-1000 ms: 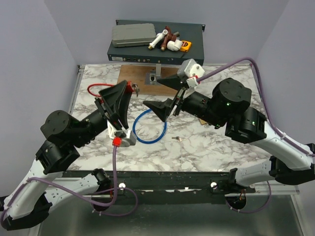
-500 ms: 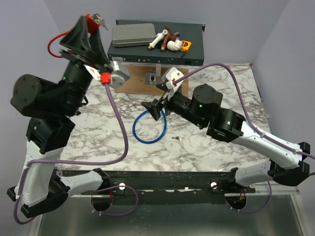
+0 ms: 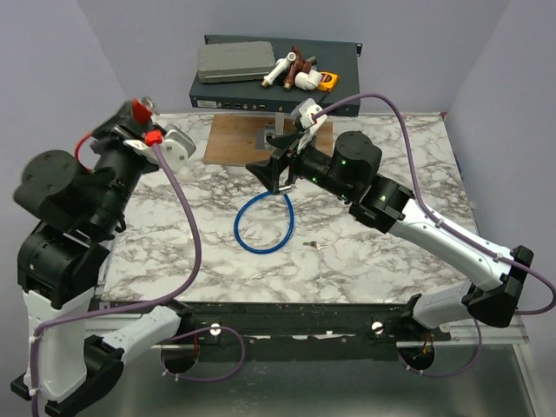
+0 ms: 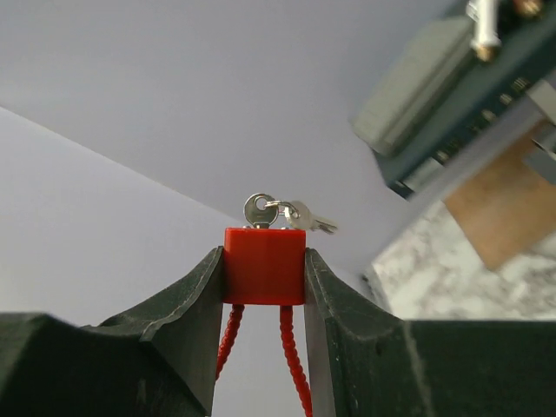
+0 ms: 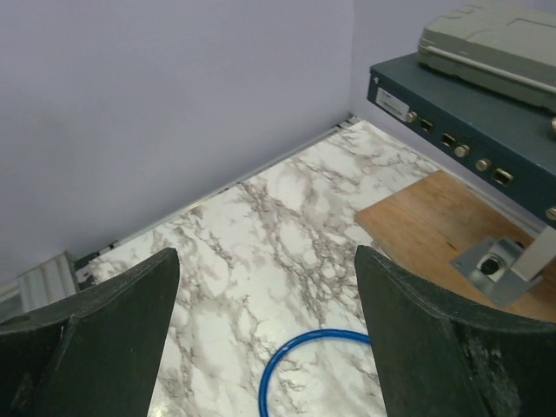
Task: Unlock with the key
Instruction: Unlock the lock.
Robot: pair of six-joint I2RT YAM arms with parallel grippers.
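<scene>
My left gripper is shut on a small red block, held up in the air above the table's back left corner. A tiny silver key sticks up from the block's top, and a second silver key hangs beside it on a ring. Two ribbed red strands run down from the block between the fingers, forming a red loop. My right gripper hangs open and empty over the table's middle back.
A blue cable ring lies mid-table, below the right gripper. A small silver piece lies to its right. A wooden board with a metal bracket sits at the back, before a dark box.
The left arm lifted the red block from mid-table, swung high to the back left, then came down a little. The right gripper moved toward the back of the table and stayed open.
</scene>
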